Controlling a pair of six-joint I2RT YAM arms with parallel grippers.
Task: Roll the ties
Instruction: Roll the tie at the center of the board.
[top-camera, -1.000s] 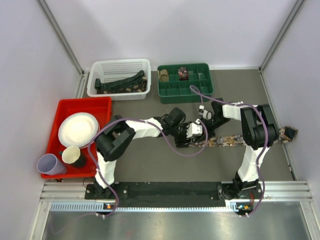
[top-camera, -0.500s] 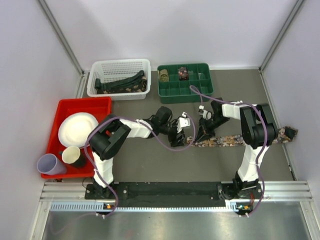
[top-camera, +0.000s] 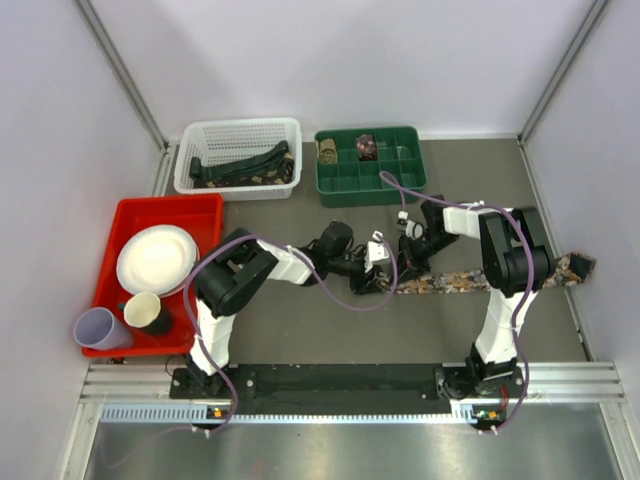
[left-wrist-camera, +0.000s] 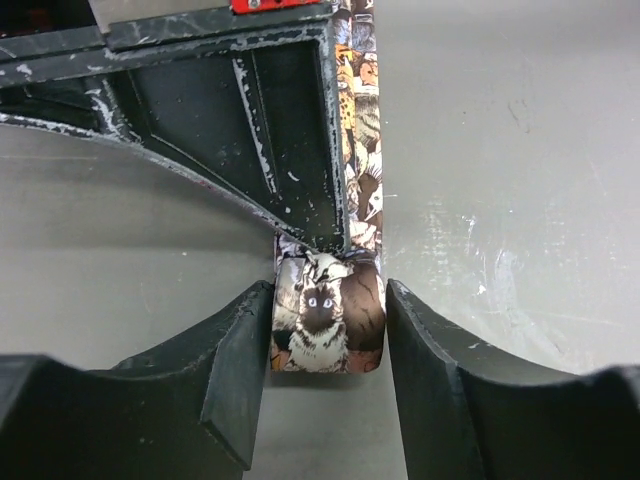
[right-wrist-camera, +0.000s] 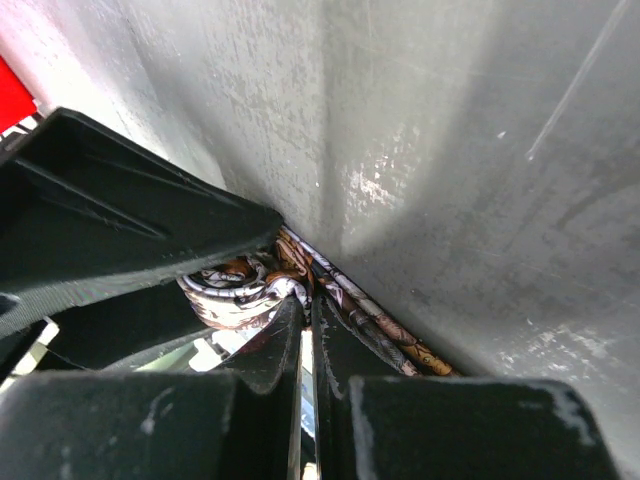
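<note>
One brown-red patterned tie lies flat across the table, its left end wound into a small roll. In the left wrist view my left gripper has a finger on each side of that roll and is closing on it. My right gripper is shut, and its tips rest on the tie strip just behind the roll. From above, the left gripper and the right gripper meet at the tie's left end. Dark ties lie in the white basket.
A white basket and a green compartment tray with two rolled ties stand at the back. A red tray at the left holds a plate and a cup, with a purple cup beside it. The tie's wide end reaches the right wall.
Half a second ago my left gripper was a little wider open, at about the same spot. It is now closing on the roll. The right gripper stayed on the tie.
</note>
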